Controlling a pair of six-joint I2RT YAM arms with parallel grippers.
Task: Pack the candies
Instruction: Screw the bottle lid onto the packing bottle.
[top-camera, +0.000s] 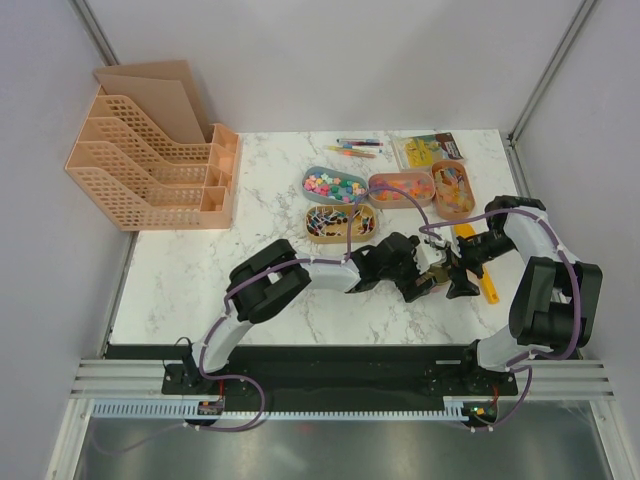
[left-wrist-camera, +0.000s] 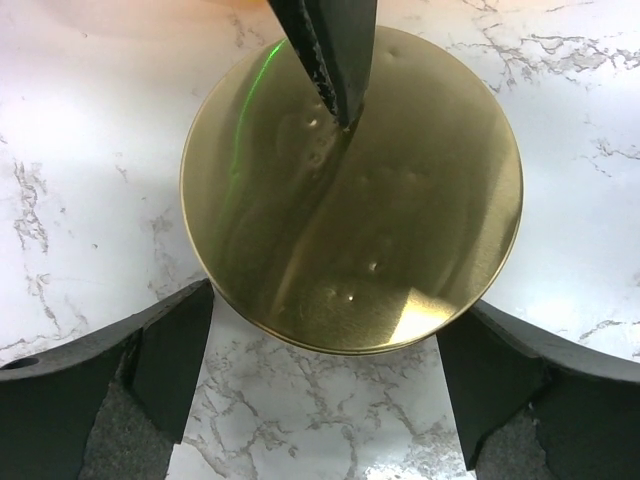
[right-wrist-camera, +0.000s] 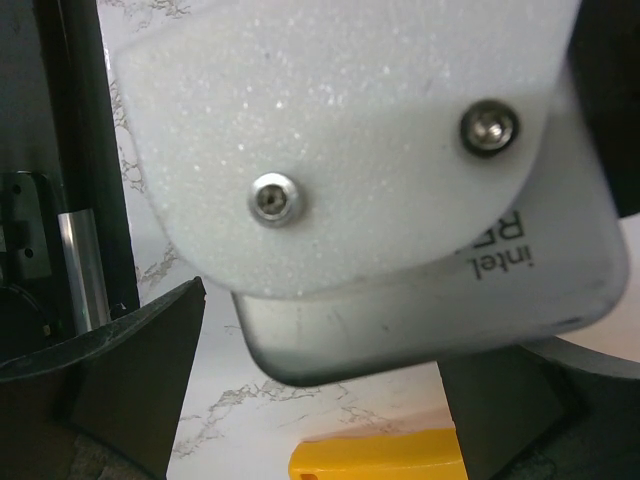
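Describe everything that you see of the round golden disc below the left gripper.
The golden disc is round, flat and shiny, like brushed metal, with a few small dents and a green glint near its left rim. It lies flat on the marble table, its edge between the open fingers of the left gripper. A dark tip seems to touch its top.

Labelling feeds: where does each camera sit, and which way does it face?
Top external: overhead, behind the robot, facing down at the marble table; left arm, right arm show.
Left wrist: faces down at a gold disc; left hand frames it.
Right wrist: faces a grey camera housing; right hand below.
Shared: top and right wrist show the yellow scoop.
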